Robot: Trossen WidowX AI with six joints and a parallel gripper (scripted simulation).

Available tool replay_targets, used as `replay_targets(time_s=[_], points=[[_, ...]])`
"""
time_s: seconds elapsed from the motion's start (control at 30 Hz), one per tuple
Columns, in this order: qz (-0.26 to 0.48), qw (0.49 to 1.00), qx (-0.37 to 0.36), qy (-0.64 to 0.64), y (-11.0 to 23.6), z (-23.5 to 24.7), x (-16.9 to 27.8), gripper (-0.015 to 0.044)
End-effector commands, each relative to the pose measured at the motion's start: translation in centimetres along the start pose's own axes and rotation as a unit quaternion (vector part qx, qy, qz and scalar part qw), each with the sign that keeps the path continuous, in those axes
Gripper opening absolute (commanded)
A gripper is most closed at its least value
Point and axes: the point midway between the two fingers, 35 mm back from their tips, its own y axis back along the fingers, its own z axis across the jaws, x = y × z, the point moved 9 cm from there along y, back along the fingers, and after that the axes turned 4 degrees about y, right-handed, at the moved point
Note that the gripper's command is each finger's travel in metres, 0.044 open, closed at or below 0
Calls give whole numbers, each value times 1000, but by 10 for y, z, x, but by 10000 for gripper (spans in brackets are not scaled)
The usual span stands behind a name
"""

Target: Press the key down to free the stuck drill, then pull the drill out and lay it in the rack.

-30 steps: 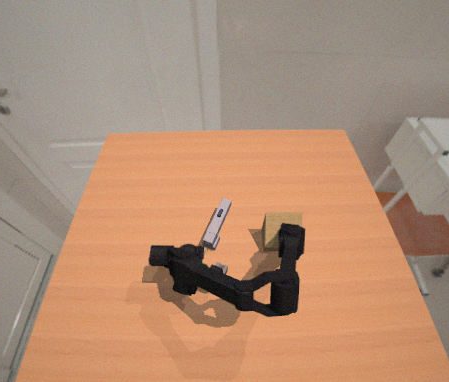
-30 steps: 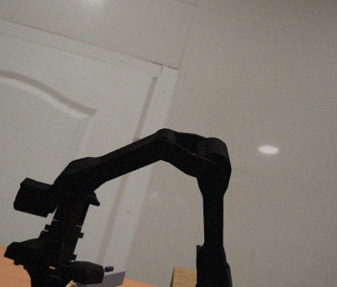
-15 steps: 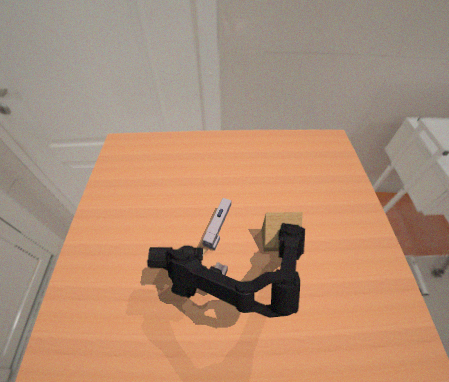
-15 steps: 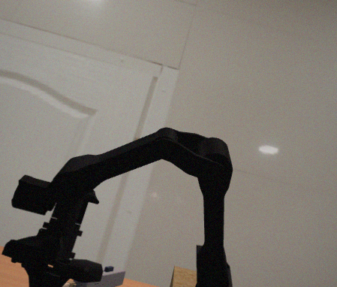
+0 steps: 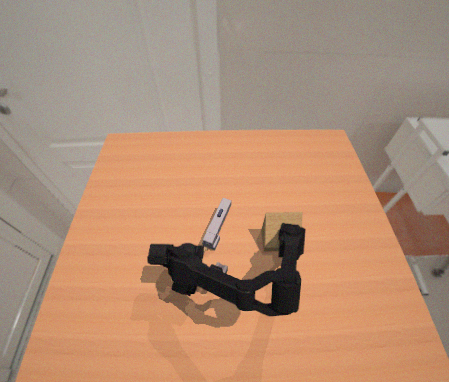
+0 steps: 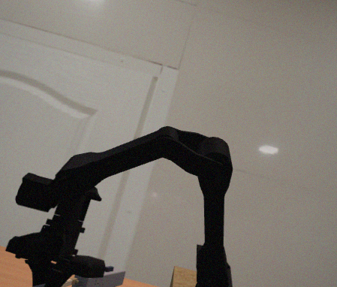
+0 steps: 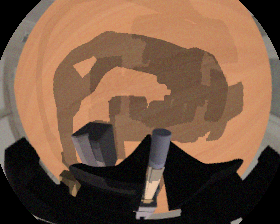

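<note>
A long pale grey housing (image 5: pixel 217 223) (image 6: pixel 103 279) lies on the orange table (image 5: pixel 170 165), with a small dark blue key (image 5: pixel 219 213) on its top. My gripper (image 5: pixel 214 271) (image 7: pixel 153 137) is shut on the drill (image 5: pixel 221 268) (image 7: pixel 157 157), a thin grey rod. It holds the drill just in front of the housing's near end, low over the table. In the wrist view the rod sticks out from between the fingers, clear of the dark grey block (image 7: pixel 96 143) to its left. A tan box (image 5: pixel 281 227) (image 6: pixel 183 277) stands to the right.
The black arm (image 5: pixel 250 290) (image 6: pixel 146 150) arches from its base beside the tan box over to the left. A white cabinet (image 5: pixel 440 165) stands off the table to the right. A white door fills the left of the back wall.
</note>
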Motion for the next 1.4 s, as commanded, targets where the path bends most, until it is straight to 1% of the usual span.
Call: replay_targets(time_s=[0.0, 1.37], points=[[-3, 1000, 2, 3, 3, 0, 0, 0], [-2, 1000, 2, 3, 20, 2, 5, 0]])
